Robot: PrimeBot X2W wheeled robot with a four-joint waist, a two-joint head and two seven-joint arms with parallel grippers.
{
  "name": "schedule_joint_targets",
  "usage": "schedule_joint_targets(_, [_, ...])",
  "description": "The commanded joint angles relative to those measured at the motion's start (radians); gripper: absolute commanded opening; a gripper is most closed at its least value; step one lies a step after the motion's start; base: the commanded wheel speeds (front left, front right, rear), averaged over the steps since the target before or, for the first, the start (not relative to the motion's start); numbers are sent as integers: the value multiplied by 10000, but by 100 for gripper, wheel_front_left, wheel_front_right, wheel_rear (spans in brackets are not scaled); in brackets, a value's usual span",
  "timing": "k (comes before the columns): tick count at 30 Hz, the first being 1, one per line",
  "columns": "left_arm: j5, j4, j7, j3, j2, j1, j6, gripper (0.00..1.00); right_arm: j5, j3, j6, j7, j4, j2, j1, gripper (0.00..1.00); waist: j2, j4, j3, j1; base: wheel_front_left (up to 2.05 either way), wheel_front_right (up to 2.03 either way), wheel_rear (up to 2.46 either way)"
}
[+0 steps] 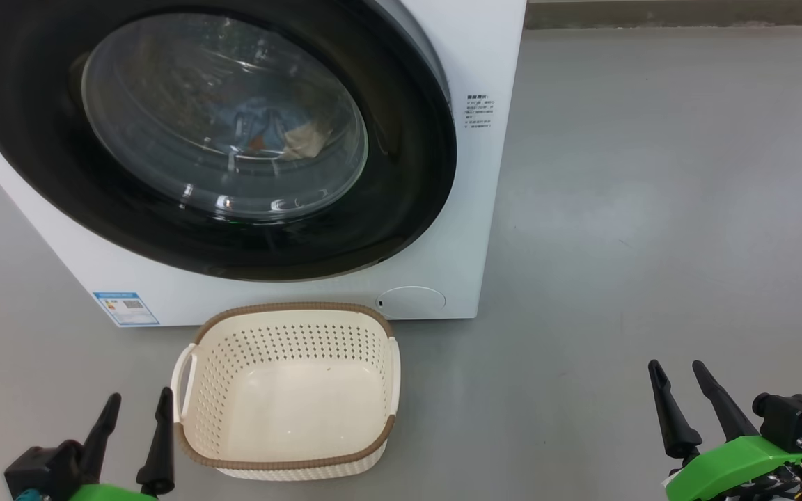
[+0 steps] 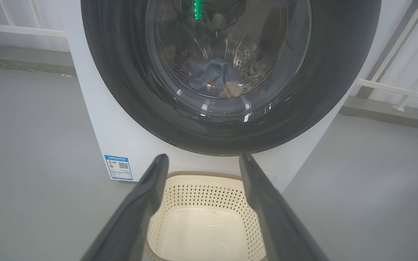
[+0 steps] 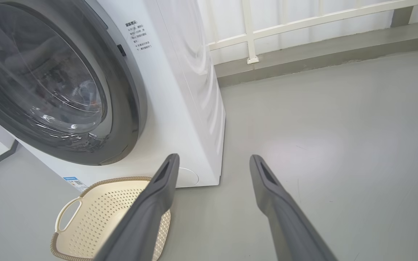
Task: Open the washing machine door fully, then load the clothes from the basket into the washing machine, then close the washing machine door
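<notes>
Grey floor (image 1: 651, 174); clothes (image 1: 262, 129) dim behind the washing machine door (image 1: 408, 174); left gripper (image 1: 140, 394), right gripper (image 1: 676, 364) spread.

Light is bright, even and diffuse in all three views, with no hard shadows. On the grey floor (image 1: 651, 209) a pale, soft sheen lies to the right of the washing machine (image 1: 484, 56). The basket (image 1: 289, 307) throws only a faint shade at its near side. The washing machine door (image 1: 401, 209) mirrors dim shapes in its glossy black rim, and small white glints sit along the lower curve of its glass. In the left wrist view a green reflection (image 2: 196, 8) shows at the top of the glass. The clothes (image 1: 262, 125) behind the glass look dull and hazy. Both wrist views bend straight lines near their edges, so the white railing (image 3: 248, 32) leans. Close to the lens, the fingers (image 2: 140, 214) of the left gripper (image 2: 203, 156) and those of the right gripper (image 3: 214, 156) look soft.
</notes>
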Motion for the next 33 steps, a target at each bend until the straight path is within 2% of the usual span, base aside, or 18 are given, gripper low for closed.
schedule_joint_targets(1, [118,-182,-65,397,245,-134,-16,100,-37,190,-59,-49,-274,-69,74,100,0,5,-30,0,0,0,0])
schedule_joint_targets(13, [185,-207,-65,549,162,-90,-16,100,-74,171,-59,-49,-322,-45,78,100,0,34,-30,0,0,0,0])
schedule_joint_targets(14, [96,-4,0,177,-33,98,0,0,-15,-17,0,0,-71,27,82,0,0,33,-29,0,0,0,0])
schedule_joint_targets(19, [67,458,19,31,-435,274,2,0,1,12,2,16,448,274,343,0,0,33,-26,0,0,0,0])
schedule_joint_targets(26, [-590,389,221,150,-496,241,1,0,652,-74,-2,233,305,336,342,0,0,6,-72,23,0,0,0])
schedule_joint_targets(29, [-870,372,307,200,-522,221,0,0,931,-104,-3,319,256,363,337,0,0,-6,-68,5,0,0,0])
schedule_joint_targets(33, [-1243,348,423,270,-557,183,0,0,1305,-146,-5,434,187,398,319,0,0,-21,-70,1,0,0,0])
